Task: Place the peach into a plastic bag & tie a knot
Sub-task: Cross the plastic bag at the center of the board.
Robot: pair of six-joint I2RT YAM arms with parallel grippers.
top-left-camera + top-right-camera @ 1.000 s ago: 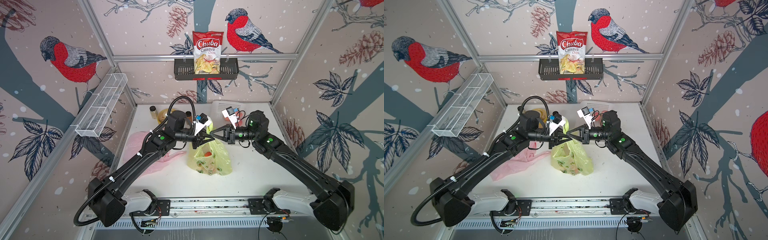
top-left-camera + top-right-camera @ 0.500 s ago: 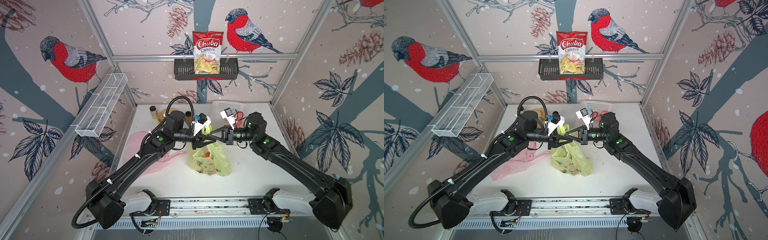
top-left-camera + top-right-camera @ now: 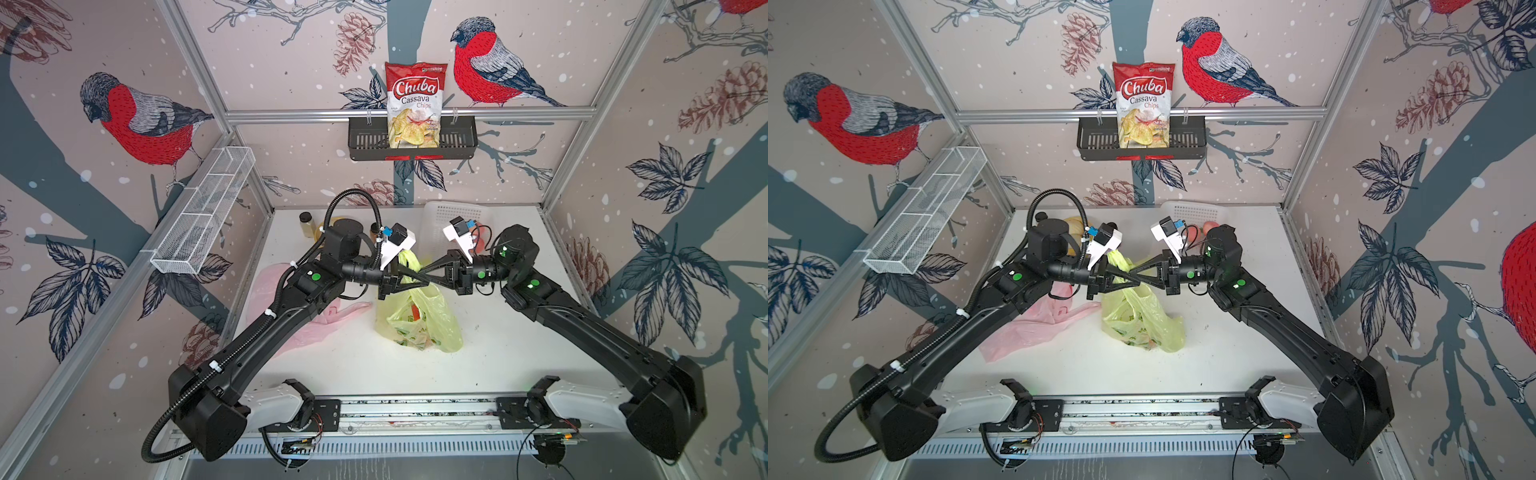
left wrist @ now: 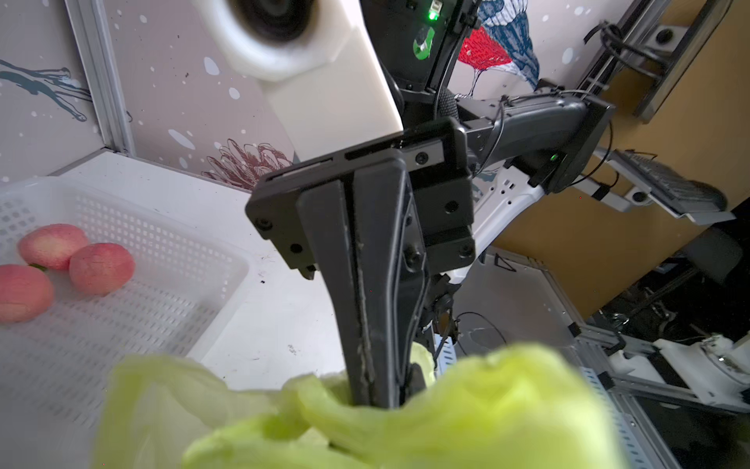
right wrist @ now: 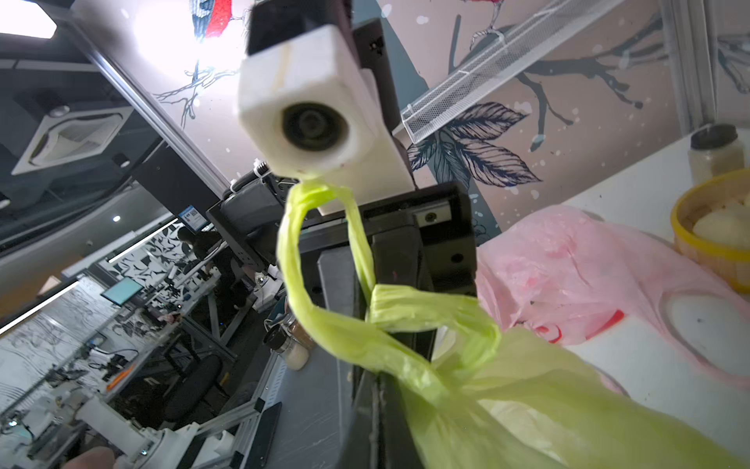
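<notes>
The peach (image 3: 417, 309) lies inside the yellow-green bag (image 3: 419, 328), which hangs from both claws down to the tabletop (image 3: 519, 340). The left claw (image 3: 420, 281), parted half a second ago, has clenched again on a twisted handle (image 5: 406, 308), crossing tips with the right claw (image 3: 415, 274), which grasps the bag too. So I judge the knot under way but unfinished. Three spare peaches (image 4: 101, 268) sit in the white basket (image 4: 162, 243), and a pink bag (image 3: 307, 328) lies flat nearby.

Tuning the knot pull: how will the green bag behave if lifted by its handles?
Likely floppy: the bag slumps on the table, handles twisted into thin cords. Probably bottom-heavy: contents bulge at its base, so it may swing. See-through film looks thin, so it may stretch or slip.
</notes>
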